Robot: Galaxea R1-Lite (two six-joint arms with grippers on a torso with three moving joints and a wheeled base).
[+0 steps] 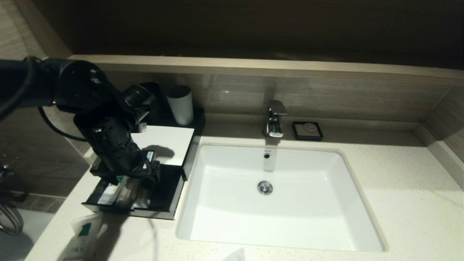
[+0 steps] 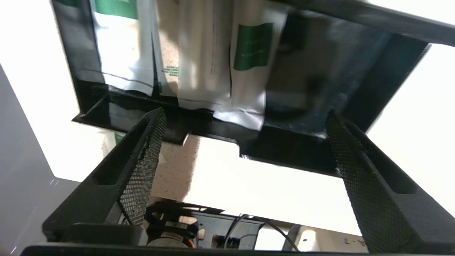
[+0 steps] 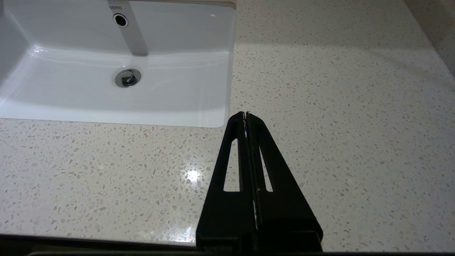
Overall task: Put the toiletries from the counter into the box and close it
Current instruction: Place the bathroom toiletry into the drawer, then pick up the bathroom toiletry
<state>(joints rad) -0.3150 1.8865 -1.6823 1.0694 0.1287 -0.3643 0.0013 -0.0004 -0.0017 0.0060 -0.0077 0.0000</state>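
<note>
The black box with a white top panel (image 1: 165, 139) stands on the counter (image 1: 398, 188) left of the basin, its front drawer (image 1: 164, 192) pulled out. My left gripper (image 1: 140, 181) hangs just above the drawer. In the left wrist view the left gripper (image 2: 245, 113) is open, its mesh fingers (image 2: 142, 160) far apart with nothing between them. Beyond them, white sachets with green marks (image 2: 249, 67) lie in the drawer (image 2: 284, 153). Another sachet (image 1: 85, 232) lies on the counter in front of the drawer. A white corner of one more (image 1: 235, 255) shows at the near edge. My right gripper (image 3: 245, 114) is shut and empty over bare counter (image 3: 337, 106).
The white basin (image 1: 224, 217) fills the middle, with a chrome tap (image 1: 274, 117) behind it and a small black soap dish (image 1: 307, 130) to its right. A white cup (image 1: 180, 104) and a black cup (image 1: 155, 95) stand behind the box. A wood-look ledge runs along the back.
</note>
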